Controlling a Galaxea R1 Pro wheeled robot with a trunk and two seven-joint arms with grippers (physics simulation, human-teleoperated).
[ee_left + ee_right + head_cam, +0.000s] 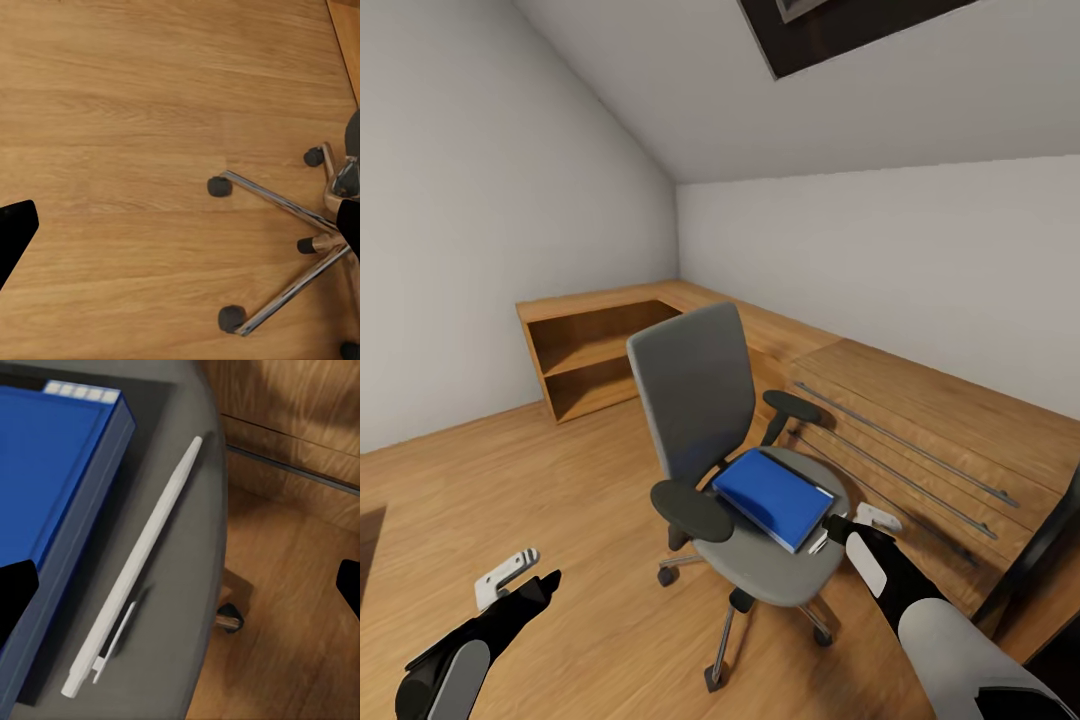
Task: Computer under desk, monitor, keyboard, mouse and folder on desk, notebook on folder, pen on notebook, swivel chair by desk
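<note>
Right wrist view showed my right gripper (184, 585) spread wide over the pen (135, 566) beside the folder (52, 495) on the swivel chair (780, 575). I judged I should straddle the pen's middle, clear of the folder's edge. My left gripper (525, 580) hung open too.

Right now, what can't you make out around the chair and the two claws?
- Folder: cut by the frame edge in the right wrist view.
- Pen: tiny sliver in the head view.
- Swivel chair: base partly hidden under its seat.
- Left claw: fingertips mostly out of frame in the left wrist view.
</note>
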